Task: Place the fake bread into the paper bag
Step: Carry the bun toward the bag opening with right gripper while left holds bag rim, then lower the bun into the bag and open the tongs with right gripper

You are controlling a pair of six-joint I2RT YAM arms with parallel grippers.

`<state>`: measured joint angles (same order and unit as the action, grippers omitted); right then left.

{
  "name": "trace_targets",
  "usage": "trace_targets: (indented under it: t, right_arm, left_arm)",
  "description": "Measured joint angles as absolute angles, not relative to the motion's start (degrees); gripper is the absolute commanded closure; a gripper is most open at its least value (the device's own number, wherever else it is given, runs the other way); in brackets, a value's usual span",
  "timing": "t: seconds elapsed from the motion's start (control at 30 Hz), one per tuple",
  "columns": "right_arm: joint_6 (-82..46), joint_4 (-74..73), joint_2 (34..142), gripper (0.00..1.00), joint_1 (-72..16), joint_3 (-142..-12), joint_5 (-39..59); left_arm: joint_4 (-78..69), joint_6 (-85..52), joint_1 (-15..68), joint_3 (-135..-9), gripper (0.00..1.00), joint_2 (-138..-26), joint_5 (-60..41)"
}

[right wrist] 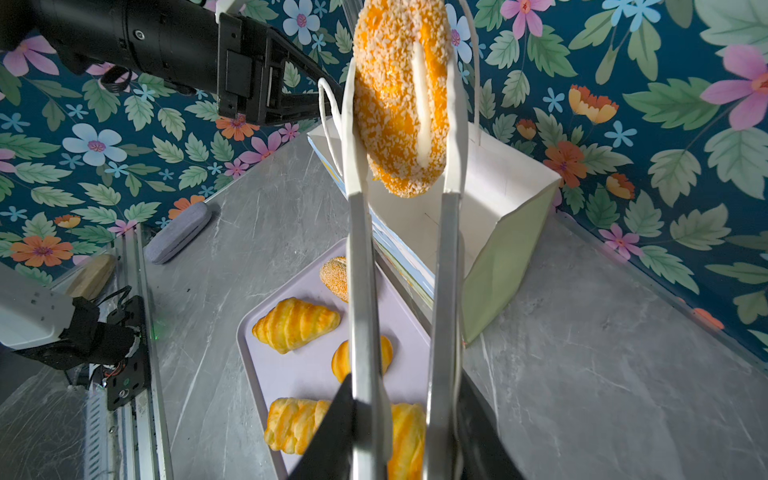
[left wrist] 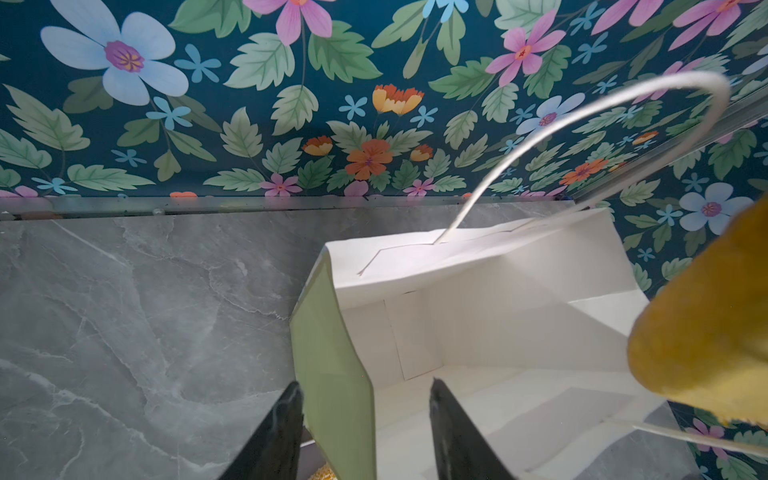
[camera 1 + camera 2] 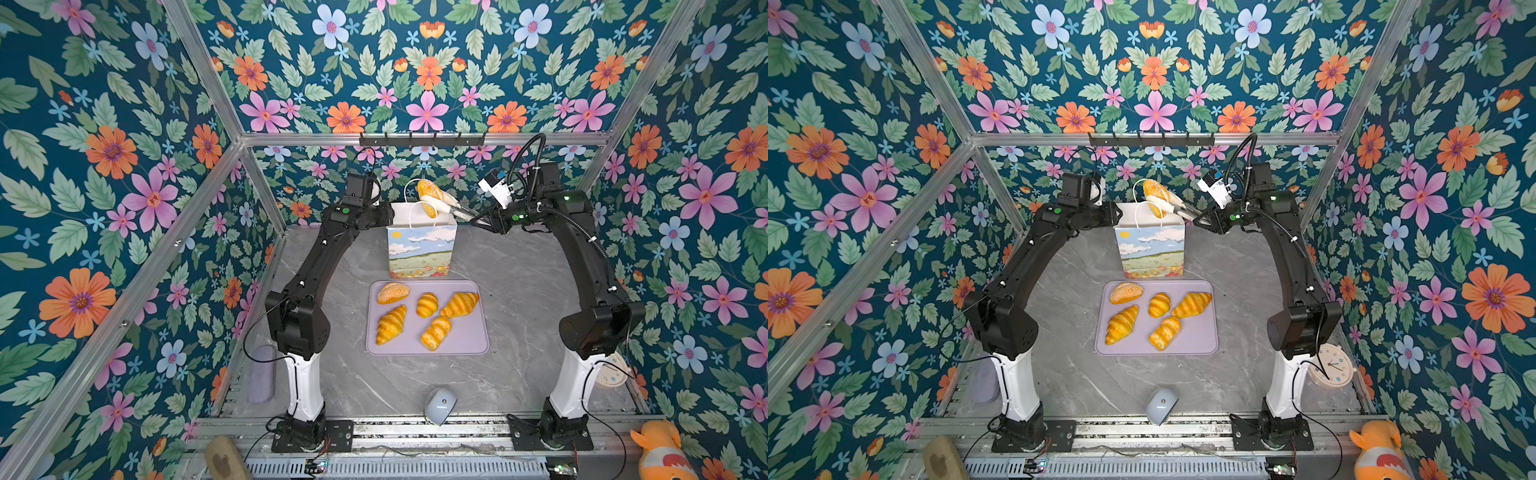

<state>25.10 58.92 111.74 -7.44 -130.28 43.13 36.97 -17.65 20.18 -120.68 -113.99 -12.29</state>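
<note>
Silver tongs (image 1: 361,291), squeezed in the right gripper (image 1: 405,424), clamp a seeded bun (image 1: 395,95) above the paper bag (image 3: 419,249); the left gripper (image 2: 365,386) straddles the bag's side wall, seemingly loose.

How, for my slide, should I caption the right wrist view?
The right gripper's tongs hold a seeded bun over the bag; more bread lies on the tray.

Bright, even light; soft shadows on the grey marble-patterned desk (image 3: 519,291). Both top views bow at the edges. Left wrist view: seed-speckled golden bun (image 2: 706,332), close, blurred.
</note>
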Motion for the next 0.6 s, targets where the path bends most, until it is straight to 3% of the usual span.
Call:
trace_targets:
  t: [0.6]
  right_arm:
    - [31.7,63.7,116.7,0.7,-7.4,-134.8,44.3]
  left_arm:
    - [37.3,-17.7,20.2,-122.3,0.53,-115.2,-13.5]
